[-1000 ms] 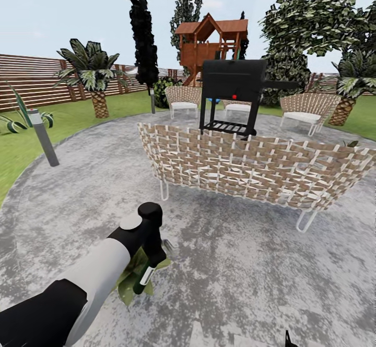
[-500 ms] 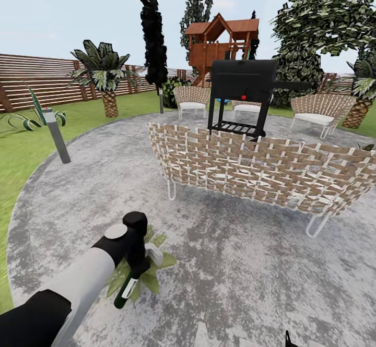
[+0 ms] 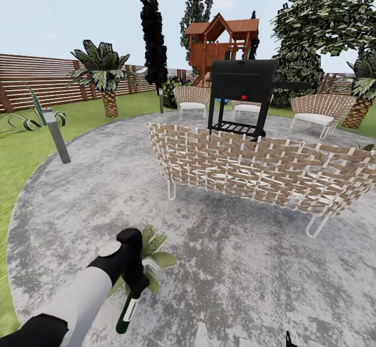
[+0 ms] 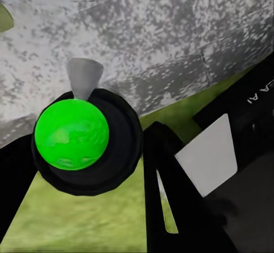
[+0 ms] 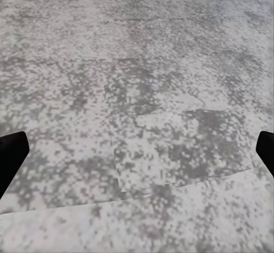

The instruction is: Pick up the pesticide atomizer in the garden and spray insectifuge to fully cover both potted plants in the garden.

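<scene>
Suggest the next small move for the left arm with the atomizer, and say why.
Probably tilt the nozzle toward the plant and spray. The left gripper holds the atomizer right beside the plant on the patio, yet the bottle hangs past the leaves, toward the robot. I cannot make out any whitish specks on the visible leaves, so coverage looks unfinished.

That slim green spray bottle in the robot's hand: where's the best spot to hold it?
Around its upper body, just below the white head, coming in from the side. The pesticide atomizer is slim, so two fingers span it easily. The left gripper appears to hold it there, which leaves the head free by the potted plant.
</scene>
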Motion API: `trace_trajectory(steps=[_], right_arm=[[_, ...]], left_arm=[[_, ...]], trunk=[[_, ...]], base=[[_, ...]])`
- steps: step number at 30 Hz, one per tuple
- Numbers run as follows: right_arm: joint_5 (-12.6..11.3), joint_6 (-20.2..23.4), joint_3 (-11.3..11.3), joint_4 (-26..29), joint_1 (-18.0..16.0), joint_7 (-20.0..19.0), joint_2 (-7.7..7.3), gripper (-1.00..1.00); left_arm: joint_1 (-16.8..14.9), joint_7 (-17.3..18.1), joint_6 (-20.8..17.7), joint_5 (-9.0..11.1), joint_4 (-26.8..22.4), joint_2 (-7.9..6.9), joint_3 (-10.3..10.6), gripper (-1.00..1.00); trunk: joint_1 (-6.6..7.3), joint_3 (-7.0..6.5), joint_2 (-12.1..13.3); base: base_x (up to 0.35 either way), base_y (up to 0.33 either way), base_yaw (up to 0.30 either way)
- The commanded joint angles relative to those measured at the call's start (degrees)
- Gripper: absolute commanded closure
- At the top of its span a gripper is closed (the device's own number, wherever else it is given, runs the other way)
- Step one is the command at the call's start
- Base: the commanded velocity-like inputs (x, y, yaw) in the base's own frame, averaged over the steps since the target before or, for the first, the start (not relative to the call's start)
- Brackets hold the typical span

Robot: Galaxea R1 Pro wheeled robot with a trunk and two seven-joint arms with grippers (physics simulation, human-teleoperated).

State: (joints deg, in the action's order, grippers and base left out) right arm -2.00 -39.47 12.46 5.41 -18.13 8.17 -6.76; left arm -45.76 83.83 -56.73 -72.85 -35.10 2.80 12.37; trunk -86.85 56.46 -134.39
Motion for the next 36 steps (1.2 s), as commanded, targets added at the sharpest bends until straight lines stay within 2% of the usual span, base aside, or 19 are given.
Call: trace_trajectory(steps=[1,5,10,12,13,17,19,21,23,29,32,36], right_arm=[[-0.2,-0.2,-0.2,0.0,0.0,0.1,0.00,-1.00],[-0.2,-0.2,-0.2,0.0,0.0,0.1,0.00,-1.00],[-0.2,-0.2,-0.2,0.0,-0.1,0.1,-0.01,-1.00],[-0.2,-0.2,-0.2,0.0,-0.1,0.1,-0.01,-1.00],[-0.2,-0.2,-0.2,0.0,0.0,0.1,-0.01,-1.00],[-0.2,-0.2,-0.2,0.0,0.0,0.1,-0.02,-1.00],[-0.2,-0.2,-0.2,0.0,-0.1,0.1,-0.01,-1.00],[-0.2,-0.2,-0.2,0.0,-0.1,0.1,0.00,-1.00],[-0.2,-0.2,-0.2,0.0,0.0,0.1,0.00,-1.00],[-0.2,-0.2,-0.2,0.0,-0.1,0.1,-0.03,-1.00],[-0.2,-0.2,-0.2,0.0,-0.1,0.1,-0.02,-1.00],[-0.2,-0.2,-0.2,0.0,0.0,0.1,-0.01,-1.00]], left_arm=[[0.4,0.1,-0.6,-0.5,-0.1,0.04,0.0,1.00],[1.0,-0.7,-0.6,0.9,-0.7,0.16,-0.2,1.00],[0.9,-0.9,-0.6,1.2,-3.5,1.26,0.1,1.00],[0.7,-2.9,-0.7,1.1,-5.4,1.46,0.1,1.00],[0.4,-6.1,-1.0,1.1,-5.8,1.62,-0.6,1.00],[0.3,-10.5,-1.2,0.9,-5.8,1.60,-1.8,1.00],[0.5,-11.7,-1.2,0.8,-5.7,1.51,-4.2,1.00],[0.5,-14.3,-1.2,0.8,-5.5,1.48,-5.7,1.00],[0.6,-16.8,-1.2,1.3,-5.3,1.52,-6.3,1.00],[0.7,-17.9,-1.2,4.8,-5.0,1.59,-6.5,1.00],[1.0,-17.9,-1.2,5.3,-4.6,1.60,-6.4,1.00],[1.1,-18.0,-1.0,5.6,-0.5,1.60,-6.4,1.00]], trunk=[[0.01,0.05,0.0],[0.01,0.05,0.0],[0.01,0.05,0.0],[0.01,0.05,0.0],[0.01,0.05,0.0],[0.01,0.05,0.0],[0.01,0.05,0.0],[0.01,0.05,0.0],[0.01,0.05,0.0],[0.01,0.05,0.0],[0.01,0.05,0.0],[0.01,0.05,0.0]], base=[[0.000,0.000,0.000],[0.000,0.000,0.000],[0.000,0.000,0.000],[0.000,0.000,0.000],[0.000,0.000,0.000],[0.000,0.000,0.000],[0.000,0.000,0.000],[0.000,0.000,0.000],[0.000,0.000,0.000],[0.000,0.000,0.000],[0.000,0.000,0.000],[0.000,0.000,0.000]])
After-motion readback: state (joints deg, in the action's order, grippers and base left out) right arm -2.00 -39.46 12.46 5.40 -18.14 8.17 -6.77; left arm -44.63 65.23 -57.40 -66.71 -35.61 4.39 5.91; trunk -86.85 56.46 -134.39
